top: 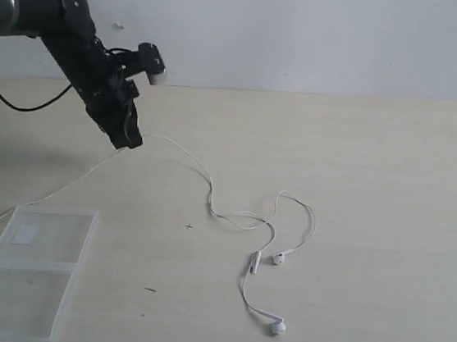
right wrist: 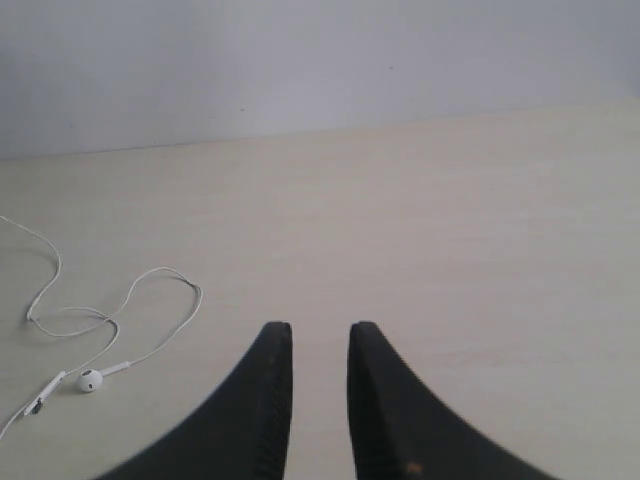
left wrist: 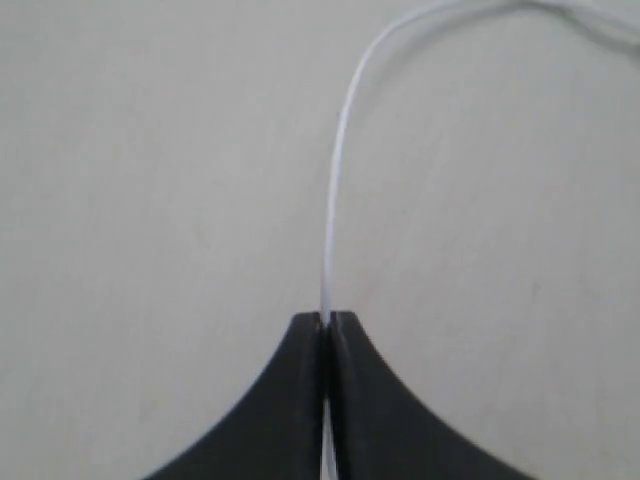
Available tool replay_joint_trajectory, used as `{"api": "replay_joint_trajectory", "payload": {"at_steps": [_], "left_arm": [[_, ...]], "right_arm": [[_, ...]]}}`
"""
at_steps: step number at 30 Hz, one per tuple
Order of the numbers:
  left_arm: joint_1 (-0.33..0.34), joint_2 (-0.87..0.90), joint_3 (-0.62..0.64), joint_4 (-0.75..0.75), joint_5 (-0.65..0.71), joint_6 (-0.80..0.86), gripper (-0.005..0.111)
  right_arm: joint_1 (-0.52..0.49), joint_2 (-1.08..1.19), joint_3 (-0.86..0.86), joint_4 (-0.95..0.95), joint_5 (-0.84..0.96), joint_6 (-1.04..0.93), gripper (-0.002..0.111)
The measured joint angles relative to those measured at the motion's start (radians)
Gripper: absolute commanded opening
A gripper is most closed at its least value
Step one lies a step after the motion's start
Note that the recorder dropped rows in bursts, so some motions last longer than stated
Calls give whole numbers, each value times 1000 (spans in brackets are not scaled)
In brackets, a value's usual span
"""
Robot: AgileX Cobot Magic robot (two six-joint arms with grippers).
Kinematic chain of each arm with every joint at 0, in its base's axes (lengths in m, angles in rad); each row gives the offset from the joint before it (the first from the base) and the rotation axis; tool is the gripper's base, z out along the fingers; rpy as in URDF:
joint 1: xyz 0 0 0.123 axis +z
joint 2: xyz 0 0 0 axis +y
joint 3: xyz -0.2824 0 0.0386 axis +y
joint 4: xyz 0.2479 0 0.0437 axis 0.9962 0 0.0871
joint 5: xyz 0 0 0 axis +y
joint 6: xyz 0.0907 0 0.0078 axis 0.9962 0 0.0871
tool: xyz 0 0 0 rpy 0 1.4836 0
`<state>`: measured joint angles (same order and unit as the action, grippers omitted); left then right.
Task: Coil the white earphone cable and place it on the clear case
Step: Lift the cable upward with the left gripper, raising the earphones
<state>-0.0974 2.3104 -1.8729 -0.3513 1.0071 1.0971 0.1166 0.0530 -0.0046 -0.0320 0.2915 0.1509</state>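
The white earphone cable point(top: 210, 187) runs across the pale table from the left edge to two earbuds point(top: 277, 328) at the centre, with an inline remote point(top: 253, 263) between. My left gripper point(top: 133, 142) is shut on the cable at the upper left; in the left wrist view the cable point(left wrist: 335, 200) comes out from between the closed jaws of the left gripper point(left wrist: 327, 318). The clear case point(top: 31, 268) lies open at the lower left. My right gripper point(right wrist: 320, 328) is open with nothing in it, away from one earbud point(right wrist: 89, 380); it is out of the exterior view.
A pale wall point(top: 310, 32) backs the table's far edge. A black cable point(top: 22, 102) hangs from the left arm. Small dark specks point(top: 150, 290) mark the tabletop near the case.
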Motion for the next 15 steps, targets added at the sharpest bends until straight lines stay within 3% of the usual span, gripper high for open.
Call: {"api": "replay_joint_trajectory", "payload": {"at_steps": [7,15], "left_arm": [[94,-123,0,-64,119,-55,0],[167,-344,0,-66,123,-109,0]], "right_arm": [[0,0,0,0,0,0,21],[0,0,0,0,0,0,21]]}}
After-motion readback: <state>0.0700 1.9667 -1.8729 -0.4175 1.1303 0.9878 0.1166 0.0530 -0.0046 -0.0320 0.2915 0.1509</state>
